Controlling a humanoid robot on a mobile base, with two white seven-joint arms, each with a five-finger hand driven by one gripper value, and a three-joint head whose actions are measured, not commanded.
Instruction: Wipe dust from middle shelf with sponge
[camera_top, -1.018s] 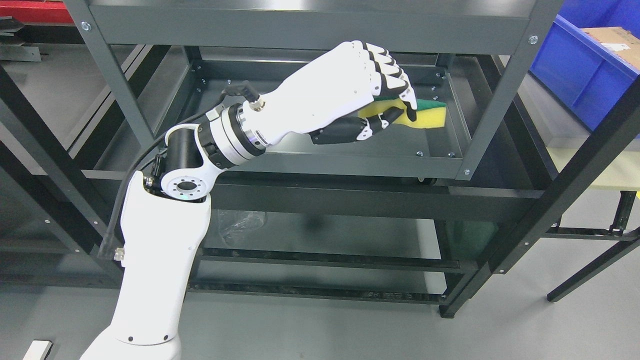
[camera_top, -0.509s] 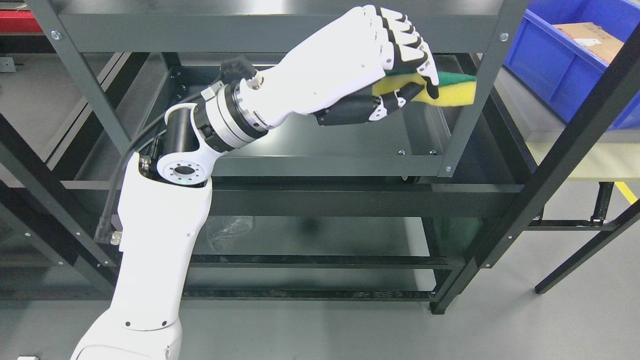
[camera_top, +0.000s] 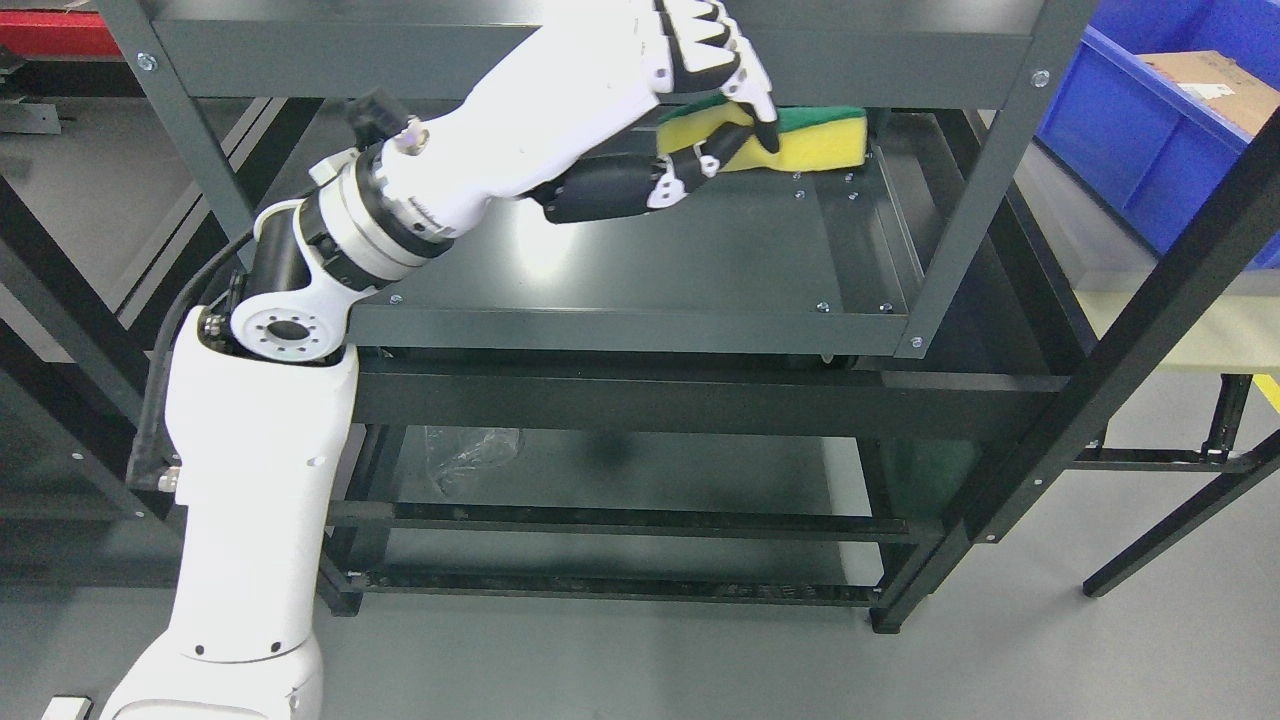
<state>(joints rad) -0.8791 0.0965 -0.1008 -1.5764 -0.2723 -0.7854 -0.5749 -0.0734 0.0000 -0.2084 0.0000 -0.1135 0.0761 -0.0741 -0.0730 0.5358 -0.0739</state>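
My left hand (camera_top: 715, 120) reaches into the dark grey metal rack, its fingers curled around a yellow sponge with a green top layer (camera_top: 815, 140). The sponge is held up at the front of the middle shelf (camera_top: 700, 250), just under the front rail of the top shelf (camera_top: 600, 55). The black thumb presses the sponge's near side and the white fingers wrap over its top. The sponge does not touch the shelf surface. The white forearm (camera_top: 250, 470) rises from the lower left.
The rack's right front post (camera_top: 985, 190) stands close to the sponge. A blue bin (camera_top: 1170, 120) with a cardboard box sits at the right. A crumpled clear plastic bag (camera_top: 465, 450) lies on the lower shelf. Black frame legs (camera_top: 1130, 350) cross at the right.
The hand and sponge have moved left and upward, away from the right post. The camera view has also shifted somewhat.
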